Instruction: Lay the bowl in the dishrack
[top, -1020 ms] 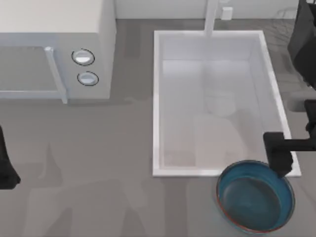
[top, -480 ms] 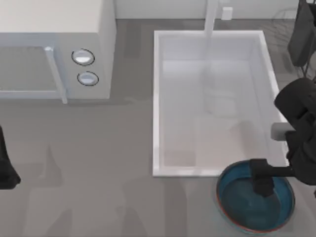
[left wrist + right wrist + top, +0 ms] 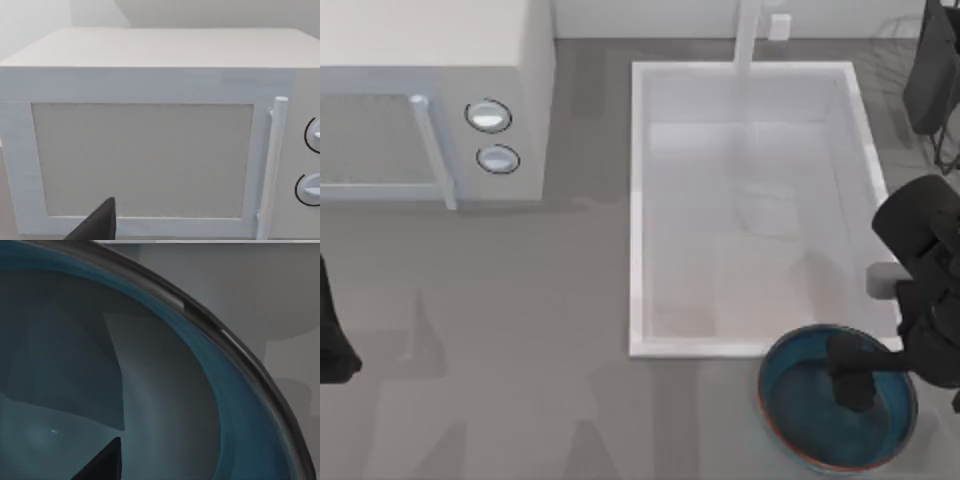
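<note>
A: Where do we have the bowl?

B: It sits upright on the grey surface at the near right, its far edge just touching or just short of the front wall of the white sink. From our right wrist view the bowl is very close, teal inside with a dark rim.

A: And our right pincer?

B: It hangs over the bowl's inside, toward its far-right part. Whether it is wide, narrow or gripping the rim, we cannot tell.

A: The dishrack?

B: Thin wires at the far right corner, well apart from the bowl, beyond the sink.

A: Our left arm?

B: Parked at the left edge of the surface, facing the white microwave. We cannot tell how that pincer stands either.
</note>
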